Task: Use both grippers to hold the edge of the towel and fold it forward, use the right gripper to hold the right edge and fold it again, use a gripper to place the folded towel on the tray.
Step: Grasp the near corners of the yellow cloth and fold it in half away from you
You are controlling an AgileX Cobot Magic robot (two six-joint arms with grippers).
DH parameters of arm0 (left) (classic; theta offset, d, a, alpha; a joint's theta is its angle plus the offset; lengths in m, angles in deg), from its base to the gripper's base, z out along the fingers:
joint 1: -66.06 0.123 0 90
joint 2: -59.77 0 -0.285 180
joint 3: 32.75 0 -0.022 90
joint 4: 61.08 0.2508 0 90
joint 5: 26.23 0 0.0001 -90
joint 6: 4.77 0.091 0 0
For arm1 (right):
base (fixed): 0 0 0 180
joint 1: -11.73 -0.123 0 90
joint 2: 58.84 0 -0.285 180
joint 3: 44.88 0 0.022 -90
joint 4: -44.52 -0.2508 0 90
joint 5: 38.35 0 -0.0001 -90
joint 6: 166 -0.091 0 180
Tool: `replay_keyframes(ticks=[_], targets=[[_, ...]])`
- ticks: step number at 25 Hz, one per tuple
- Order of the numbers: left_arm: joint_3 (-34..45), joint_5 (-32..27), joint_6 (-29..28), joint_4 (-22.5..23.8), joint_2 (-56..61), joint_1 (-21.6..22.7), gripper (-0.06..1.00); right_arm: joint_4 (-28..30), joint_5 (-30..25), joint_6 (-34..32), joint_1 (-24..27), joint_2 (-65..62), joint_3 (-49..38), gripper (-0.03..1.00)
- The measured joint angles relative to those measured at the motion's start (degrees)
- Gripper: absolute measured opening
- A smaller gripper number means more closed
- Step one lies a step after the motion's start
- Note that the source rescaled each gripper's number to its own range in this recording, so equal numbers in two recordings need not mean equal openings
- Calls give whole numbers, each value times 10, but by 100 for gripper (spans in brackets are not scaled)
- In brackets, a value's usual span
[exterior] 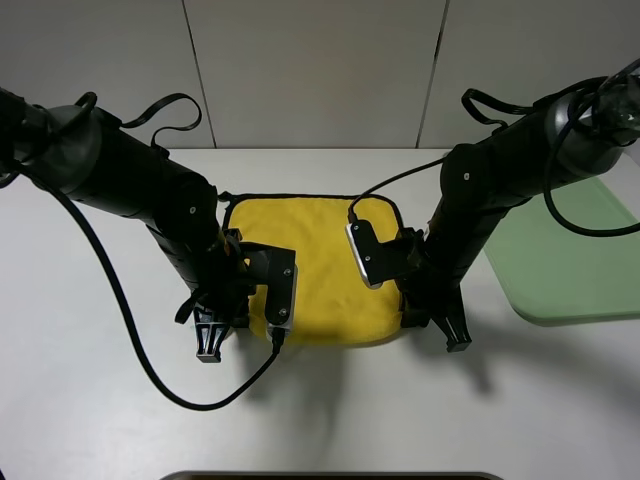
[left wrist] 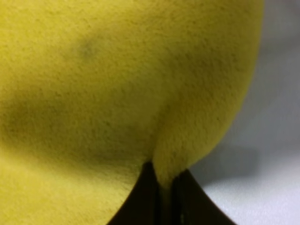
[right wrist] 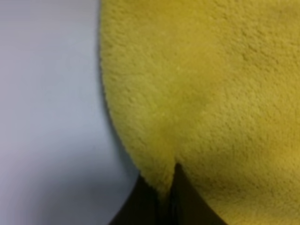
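Two end effectors (left wrist: 164, 182) (right wrist: 168, 186) clenched on towel (exterior: 320, 260) at near corners; tray (exterior: 570, 270) apart, rightward.

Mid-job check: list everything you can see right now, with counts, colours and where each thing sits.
Square plush yellow microfibre towel with black trim: one, yellow, spread at table centre between the arms.
Flat pale-green plastic tray: one, pale green, on the table's right side, apart from the towel, partly out of frame.
White table: one, white, under everything.
Grey wall panels: several, grey, behind the table.
Black cable: one, black, looping over the table at lower left.
Left gripper: one, black, fingers shut on the towel's lower-left corner.
Right gripper: one, black, fingers shut on the towel's lower-right corner.
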Motion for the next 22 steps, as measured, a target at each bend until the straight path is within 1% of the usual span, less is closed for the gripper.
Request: replay_keyframes(ticks=[9, 18, 22], targets=[[0, -2, 0, 0, 4, 0, 0, -1, -19, -1, 0, -17, 0, 0], [7, -14, 0, 0, 49, 0, 0, -1, -55, -29, 0, -70, -1, 0], [8, -21, 0, 0, 74, 0, 0, -26, -67, -35, 0, -103, -1, 0]])
